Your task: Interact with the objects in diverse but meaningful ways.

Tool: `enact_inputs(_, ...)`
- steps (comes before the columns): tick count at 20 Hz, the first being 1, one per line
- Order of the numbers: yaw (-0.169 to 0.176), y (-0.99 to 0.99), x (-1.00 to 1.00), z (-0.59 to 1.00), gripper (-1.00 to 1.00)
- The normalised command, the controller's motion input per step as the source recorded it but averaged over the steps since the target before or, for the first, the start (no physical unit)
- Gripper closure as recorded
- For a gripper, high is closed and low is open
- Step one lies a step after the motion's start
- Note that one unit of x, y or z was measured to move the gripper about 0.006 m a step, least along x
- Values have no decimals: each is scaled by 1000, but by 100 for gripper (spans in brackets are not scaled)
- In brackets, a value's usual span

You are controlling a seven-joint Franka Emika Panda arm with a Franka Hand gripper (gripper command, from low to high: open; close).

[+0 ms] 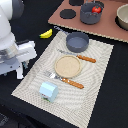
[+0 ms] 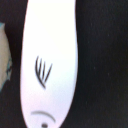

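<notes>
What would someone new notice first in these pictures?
Probably the striped placemat in the middle, set with a tan plate between two orange-handled pieces of cutlery, a grey bowl behind it and a pale blue box in front. The white arm looms on the exterior view's left. In the wrist view, a smooth white object runs down the frame, left of centre.

exterior view: high, angled down across the black table (image 1: 112, 90) and woven placemat (image 1: 95, 75), arm at the exterior view's left. wrist view: a white object (image 2: 50, 65) close up, running down the picture; shared ground is the black table.
</notes>
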Motion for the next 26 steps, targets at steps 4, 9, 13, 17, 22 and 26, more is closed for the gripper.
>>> enact_inputs(4,-13,-160,81,-91,100)
enact_inputs(9,-3,-151,101,-105,100)
enact_inputs(13,0,-144,129,-131,100)
enact_inputs(17,0,-101,222,-64,100)
enact_inputs(22,-39,0,173,870,100)
enact_inputs(26,-57,7,51,1000,100)
